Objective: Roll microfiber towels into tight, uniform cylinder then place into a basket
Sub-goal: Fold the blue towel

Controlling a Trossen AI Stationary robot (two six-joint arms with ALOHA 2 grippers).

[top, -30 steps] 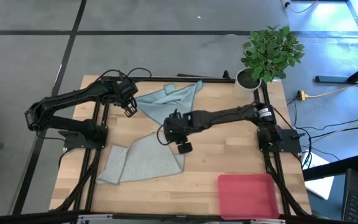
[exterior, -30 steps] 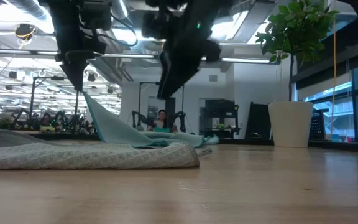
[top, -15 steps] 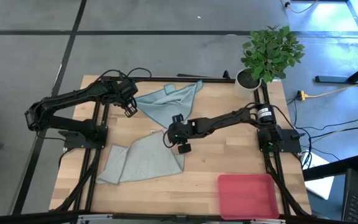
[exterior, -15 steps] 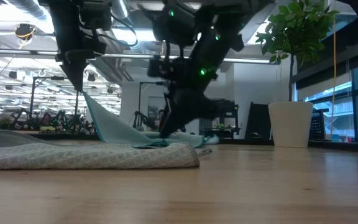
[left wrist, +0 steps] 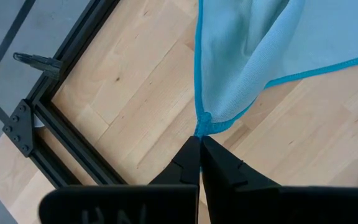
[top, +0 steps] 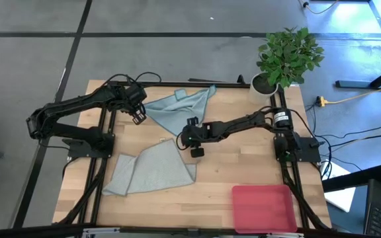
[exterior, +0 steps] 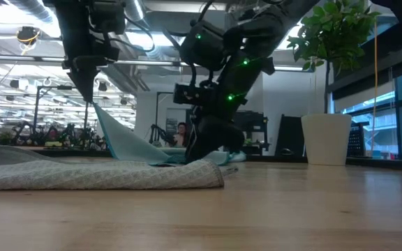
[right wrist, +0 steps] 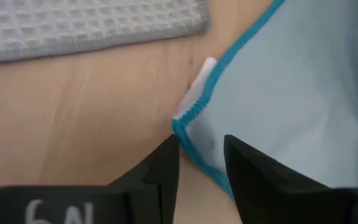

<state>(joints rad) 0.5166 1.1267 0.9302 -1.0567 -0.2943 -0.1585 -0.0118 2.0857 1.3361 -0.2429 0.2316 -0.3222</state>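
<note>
The light teal-blue towel (top: 177, 109) lies at the table's far middle, and one corner of it is lifted. My left gripper (top: 139, 114) is shut on that corner; it also shows in the low view (exterior: 87, 94). My right gripper (right wrist: 201, 158) is open and low over the table (exterior: 199, 150). Its fingers stand on either side of the towel's near corner, which carries the white tag (right wrist: 194, 93). The pale grey-green towel (top: 152, 168) lies flat at the near left. The pink basket (top: 263, 208) stands at the near right. My left gripper pinches the teal towel's left corner (left wrist: 199, 124) between its two fingers, which point down from above. The corner is lifted clear. The cloth slopes down from it fairly taut (exterior: 117, 136), and the rest of the towel lies on the table. My right gripper: I cannot tell whether its fingers (right wrist: 166, 165) touch the tagged corner.
A potted plant (top: 284, 56) in a white pot stands at the far right corner. A dark frame rail (left wrist: 61, 118) runs along the table's far left edge. Bare wood lies between the towels and the basket.
My right gripper has gone down from well above the table to the teal towel's near corner and now sits just over the wood. My left gripper and both towels have kept still.
</note>
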